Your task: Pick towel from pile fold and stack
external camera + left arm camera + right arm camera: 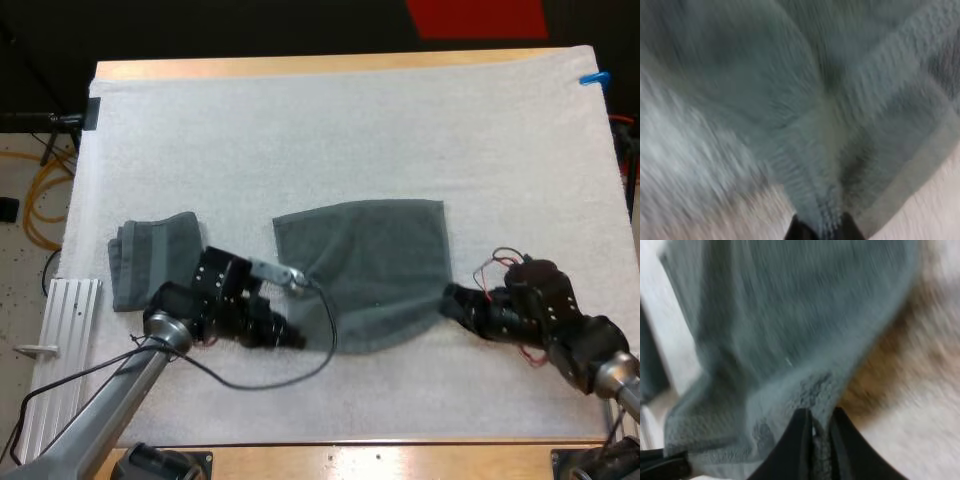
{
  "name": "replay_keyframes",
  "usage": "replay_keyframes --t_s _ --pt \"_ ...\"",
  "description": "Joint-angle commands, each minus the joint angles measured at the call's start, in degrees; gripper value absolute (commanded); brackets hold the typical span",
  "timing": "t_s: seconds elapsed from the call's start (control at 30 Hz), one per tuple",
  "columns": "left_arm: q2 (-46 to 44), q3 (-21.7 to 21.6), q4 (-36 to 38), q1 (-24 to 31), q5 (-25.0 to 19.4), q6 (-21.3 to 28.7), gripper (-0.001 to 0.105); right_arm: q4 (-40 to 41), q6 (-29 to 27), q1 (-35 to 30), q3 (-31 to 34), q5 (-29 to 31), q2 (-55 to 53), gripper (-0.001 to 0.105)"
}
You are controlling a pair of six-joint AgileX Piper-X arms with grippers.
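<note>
The white mat (300,110) carries the open towel (375,260) at its middle, with its near edge running left to right between the two arms and the cloth spreading to the far side of both. A folded towel (150,255) lies well to the left, beside the left arm. The left gripper (300,340) is clenched on the near-left corner and the right gripper (450,297) on the near-right, each pinching cloth between its fingers, so I judge a fold away from the arms comes next.
</note>
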Motion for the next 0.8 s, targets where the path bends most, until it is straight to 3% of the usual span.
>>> replay_keyframes --t_s 0.0,0.37,0.6,0.77 --pt "0.27 -0.22 -3.55 0.6 0.38 -1.35 0.0 -2.51 1.27 0.04 -0.5 0.71 0.92 0.0" --pt "12.34 -0.34 -26.72 7.82 6.19 -10.26 0.0 -28.94 14.07 -8.2 -0.5 -2.85 18.05 0.0" --pt "17.48 -0.34 -33.85 8.39 7.8 -12.32 0.0 -33.53 14.83 -10.7 -1.8 -3.74 22.72 0.0" --pt "17.68 -1.02 -36.43 8.39 3.59 -12.86 0.0 -34.38 14.36 -10.68 -5.86 -3.74 26.53 0.0"
